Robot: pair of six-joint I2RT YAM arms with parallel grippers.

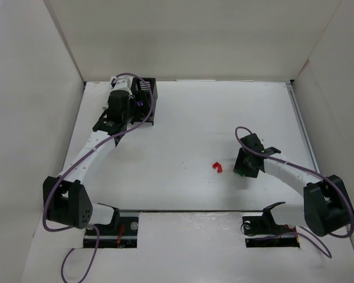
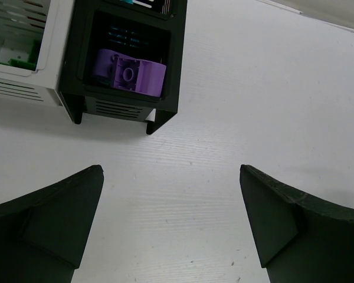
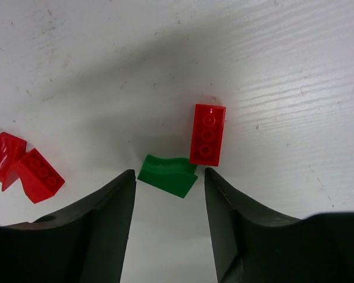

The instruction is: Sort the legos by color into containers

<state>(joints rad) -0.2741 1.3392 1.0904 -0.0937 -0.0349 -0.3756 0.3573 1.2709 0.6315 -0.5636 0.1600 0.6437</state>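
1. Right gripper: jaws partly open, nothing clamped. Its fingertips flank the green brick with a narrow gap on either side; no contact shows. Judged to be lined up for a pinch along the brick's length.
2. Green brick: reference item for this list. It lies flat on the table, skewed to the jaws, with its near corner between the fingertips.
3. Red brick, long: just beyond and to the right of the green brick, its lower left corner touching or nearly touching it. Close enough to be nudged when the jaws shut.
4. Red brick, short, with a curved red piece against it: left of the green brick and outside the left finger. Judged to be waiting its turn.
5. Left gripper: well apart from the green brick, across the table to the far left. Jaws spread wide and empty, over bare table.
6. Black container: just ahead of the left gripper and far from the green brick. It holds a purple brick.
7. White container: joined to the black one on the side farther from the green brick. A green piece shows inside, so it is judged to be the green brick's destination.
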